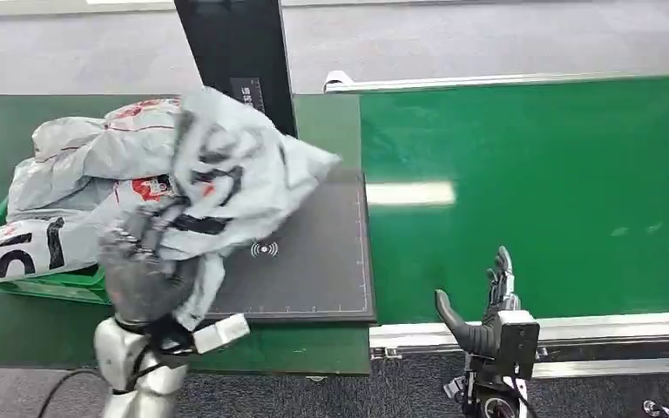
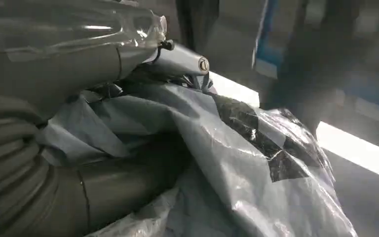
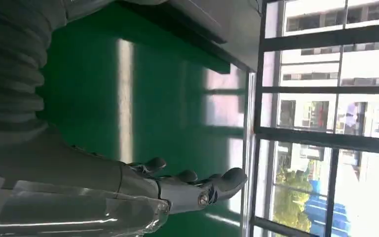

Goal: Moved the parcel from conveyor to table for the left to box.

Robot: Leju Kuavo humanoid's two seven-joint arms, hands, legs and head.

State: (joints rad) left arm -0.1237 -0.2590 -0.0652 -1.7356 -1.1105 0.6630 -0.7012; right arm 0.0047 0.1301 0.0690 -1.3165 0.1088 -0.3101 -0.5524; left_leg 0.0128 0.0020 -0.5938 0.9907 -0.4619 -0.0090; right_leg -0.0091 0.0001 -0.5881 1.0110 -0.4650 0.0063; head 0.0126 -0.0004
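Observation:
A grey plastic parcel [image 1: 226, 165] with black markings hangs crumpled above the dark scanning mat [image 1: 314, 270], gripped from below by my left hand [image 1: 144, 261]. Up close, the left wrist view shows the grey wrapping [image 2: 256, 163] bunched between the thumb and fingers [image 2: 128, 173]. My right hand [image 1: 488, 305] stands at the near edge of the green conveyor [image 1: 531, 192], fingers straight and apart, holding nothing; the right wrist view shows that hand [image 3: 187, 185] over the bare green belt [image 3: 94, 98].
A green crate [image 1: 48, 283] at the left of the table holds several other grey and white parcels [image 1: 78, 165]. A black post [image 1: 235, 52] rises behind the mat. The conveyor's metal rail [image 1: 575, 331] runs along the near side.

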